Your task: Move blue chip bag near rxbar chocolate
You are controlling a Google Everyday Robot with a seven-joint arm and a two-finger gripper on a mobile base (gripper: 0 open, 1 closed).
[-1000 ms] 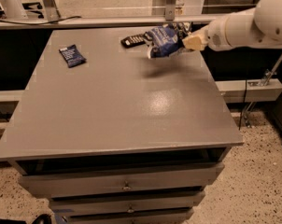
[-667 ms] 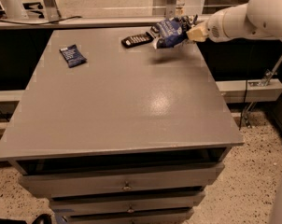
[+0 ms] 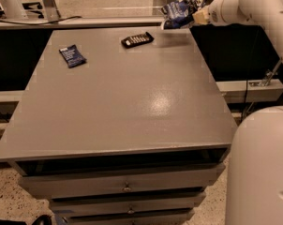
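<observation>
The big grey worktop (image 3: pixel 132 107) fills most of the view. It has drawers (image 3: pixel 127 187) under its front edge. A white robot arm (image 3: pixel 254 3) reaches in from the top right. A fat white part of the robot (image 3: pixel 263 168) stands at the bottom right.

The blue chip bag (image 3: pixel 175 11) is up in the air by the far right corner of the worktop. It is not lying on it. The tool (image 3: pixel 195 14) is at the bag's right side and is clenched on that edge, so the bag hangs out to the left. I think it is held high so it will not drag on the worktop or bump other things.

A small flat dark-blue packet (image 3: pixel 72 56) lies near the far left edge, well apart from the bag. It is not part of this job.

The rxbar chocolate (image 3: pixel 137 40) lies flat near the far edge, just left of the bag and lower in the view. The bag is near it, so I think setting it down beside the bar is what is left.
</observation>
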